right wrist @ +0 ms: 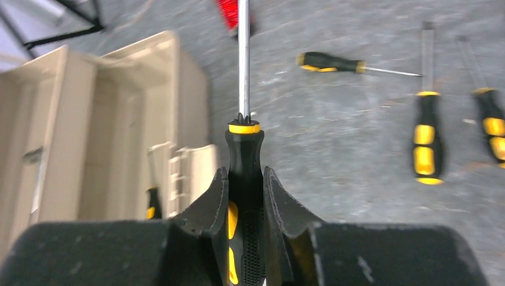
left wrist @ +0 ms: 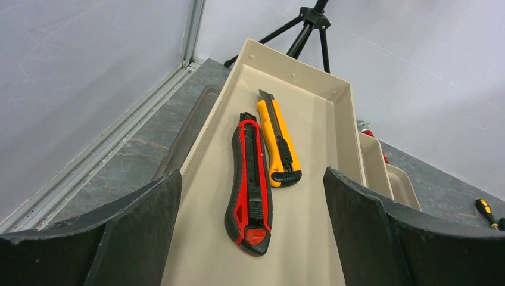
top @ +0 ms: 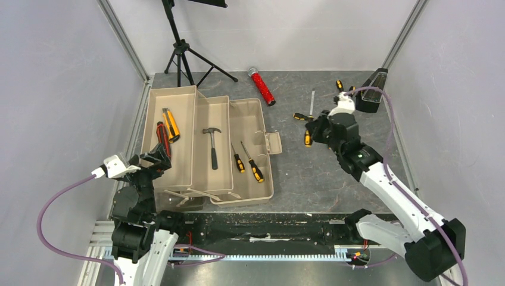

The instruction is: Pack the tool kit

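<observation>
1. Right pincer clenches a screwdriver over the counter, right of the toolbox.
2. Left pincer gapes, empty, over the knives.
3. Risk: the long shaft may swivel in the grip and miss the tray.

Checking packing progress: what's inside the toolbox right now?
Left tray: red utility knife and orange utility knife. Middle tray: hammer. Right compartment: two screwdrivers. The left gripper hides the left tray's near corner.

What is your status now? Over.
Left gripper open, at toolbox. Right gripper shut on screwdriver. Several loose screwdrivers on table. Nothing blocking seen.
</observation>
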`<state>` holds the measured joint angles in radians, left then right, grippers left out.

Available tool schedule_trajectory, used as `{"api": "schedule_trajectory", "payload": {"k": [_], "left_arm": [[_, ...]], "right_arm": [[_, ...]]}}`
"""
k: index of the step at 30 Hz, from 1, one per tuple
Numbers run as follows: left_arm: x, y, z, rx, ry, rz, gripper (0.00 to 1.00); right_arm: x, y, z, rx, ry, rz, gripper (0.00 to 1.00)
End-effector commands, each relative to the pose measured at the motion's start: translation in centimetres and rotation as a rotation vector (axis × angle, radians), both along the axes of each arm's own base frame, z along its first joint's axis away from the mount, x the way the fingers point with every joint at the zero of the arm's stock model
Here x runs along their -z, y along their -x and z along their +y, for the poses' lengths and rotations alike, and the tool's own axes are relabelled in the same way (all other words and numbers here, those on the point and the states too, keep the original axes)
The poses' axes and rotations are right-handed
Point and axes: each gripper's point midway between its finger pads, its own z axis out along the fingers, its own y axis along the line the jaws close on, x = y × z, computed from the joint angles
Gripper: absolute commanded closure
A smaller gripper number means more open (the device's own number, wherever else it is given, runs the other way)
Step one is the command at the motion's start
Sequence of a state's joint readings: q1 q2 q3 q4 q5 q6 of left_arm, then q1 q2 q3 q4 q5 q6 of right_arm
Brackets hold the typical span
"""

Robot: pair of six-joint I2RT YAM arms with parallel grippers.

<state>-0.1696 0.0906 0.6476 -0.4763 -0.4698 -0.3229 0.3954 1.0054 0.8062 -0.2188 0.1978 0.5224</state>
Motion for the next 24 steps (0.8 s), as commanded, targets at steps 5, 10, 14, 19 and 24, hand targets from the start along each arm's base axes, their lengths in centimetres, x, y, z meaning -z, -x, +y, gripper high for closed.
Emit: {"api": "schedule_trajectory", "payload": {"k": [5, 10, 14, 19, 24], "left_arm": [[-0.6, 0.0, 0.5, -0.028, -0.023, -0.02, 0.07], [-0.7, 0.1, 0.5, -0.028, -0.023, -0.021, 0.07], [-0.7, 0.2, 0.6, -0.029, -0.023, -0.022, 0.07], [-0.6, 0.2, 0.6, -0.031, -0.023, -0.022, 0.07], [-0.7, 0.3, 0.6, -0.032, -0.022, -0.024, 0.07]], "right_arm": [[-2.6, 2.5, 12.4, -0.302, -0.097, -0.038, 1.0], [-2.0, 4.7, 18.4, -0.427, -0.13, -0.004, 1.0], [0.0, 6.0, 21.6, -0.466, -0.116, 0.052, 1.0], [3.3, 6.8, 24.1, -0.492, -0.076, 0.131, 0.89], [4.9, 7.3, 25.0, -0.506, -0.037, 0.166, 0.69]]}}
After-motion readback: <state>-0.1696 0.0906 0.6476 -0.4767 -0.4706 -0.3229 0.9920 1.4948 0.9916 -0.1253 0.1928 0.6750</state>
